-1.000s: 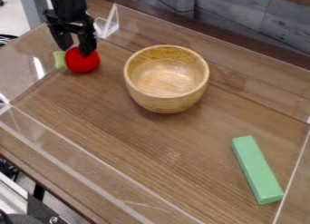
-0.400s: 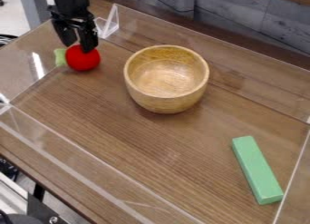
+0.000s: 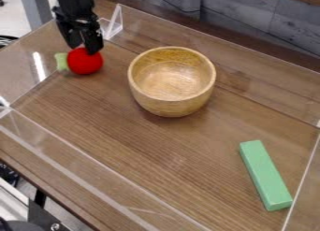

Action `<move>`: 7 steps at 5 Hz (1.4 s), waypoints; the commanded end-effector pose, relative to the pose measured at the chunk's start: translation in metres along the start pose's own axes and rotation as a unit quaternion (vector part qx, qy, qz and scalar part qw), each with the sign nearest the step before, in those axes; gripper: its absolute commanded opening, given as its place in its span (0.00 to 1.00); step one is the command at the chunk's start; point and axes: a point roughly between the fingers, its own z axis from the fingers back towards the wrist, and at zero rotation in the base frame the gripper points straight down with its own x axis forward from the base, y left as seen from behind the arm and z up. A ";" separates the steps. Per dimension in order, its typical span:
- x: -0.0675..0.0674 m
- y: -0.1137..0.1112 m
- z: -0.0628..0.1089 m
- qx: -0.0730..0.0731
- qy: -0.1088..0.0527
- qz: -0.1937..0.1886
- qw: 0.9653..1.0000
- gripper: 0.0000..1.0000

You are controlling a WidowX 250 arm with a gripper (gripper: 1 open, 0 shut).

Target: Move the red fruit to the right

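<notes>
The red fruit [image 3: 82, 62] is a small bright red ball with a light green leaf piece on its left end. It rests on the wooden table at the far left. My black gripper [image 3: 79, 40] hangs straight down right over the fruit, open, its fingertips at the fruit's top. Nothing is held between the fingers.
A round wooden bowl [image 3: 173, 79] stands to the right of the fruit. A flat green block [image 3: 265, 174] lies near the front right. Clear plastic walls [image 3: 50, 151] fence the table's edges.
The gripper has rolled slightly about its vertical axis over the fruit. The fruit has shifted slightly; the bowl and block have not moved.
</notes>
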 end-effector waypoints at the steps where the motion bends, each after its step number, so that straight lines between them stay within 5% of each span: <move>1: 0.010 0.009 0.018 0.015 -0.024 -0.003 1.000 1.00; 4: 0.020 -0.018 0.015 -0.002 -0.022 0.001 1.000 1.00; 5: 0.015 -0.020 0.032 0.003 -0.034 0.024 0.999 0.00; 7: 0.024 -0.062 0.077 0.000 -0.061 0.003 0.998 0.00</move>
